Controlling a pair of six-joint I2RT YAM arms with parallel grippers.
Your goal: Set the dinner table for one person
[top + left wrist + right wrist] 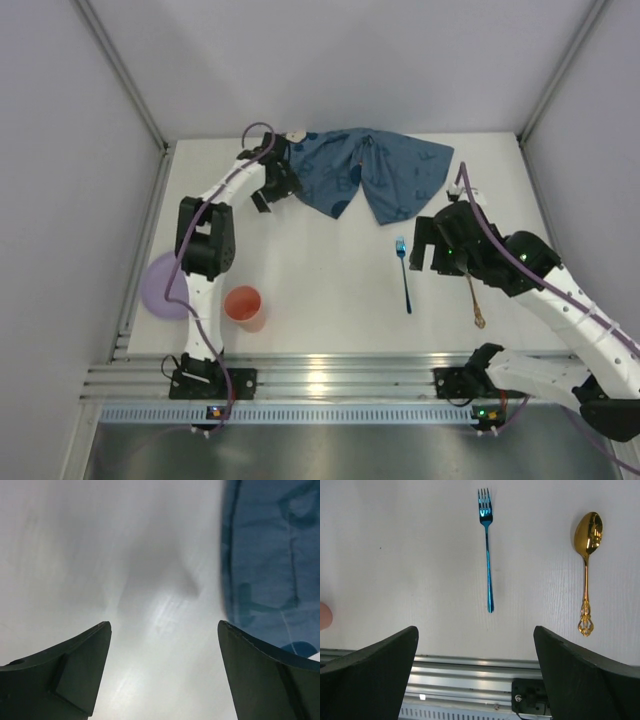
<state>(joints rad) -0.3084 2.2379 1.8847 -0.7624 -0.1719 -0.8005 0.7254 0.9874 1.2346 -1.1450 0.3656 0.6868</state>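
The white counter (pixel 320 270) fills the middle of the top view, and its near edge runs under a silver rail. Parts of what it carries are hidden. The purple plate (pixel 158 287) at the left edge is half covered by the left arm. The gold spoon (pixel 476 302) has its bowl end under the right arm. A small pale thing behind the blue cloth (pixel 372 176) is too small to identify. The cloth lies rumpled along the far edge, with one fold turned over. In the left wrist view it is blurred and cut off at the right.

The left end effector (pixel 275 186) sits low over bare counter at the cloth's left border, released, with nothing between its jaws. The right end effector (pixel 475 630) is also released and empty. It hangs above the counter, with the blue fork (pixel 487 550) lying ahead of its gap and the spoon off to one side. A red cup (pixel 243 303) stands near the left arm.
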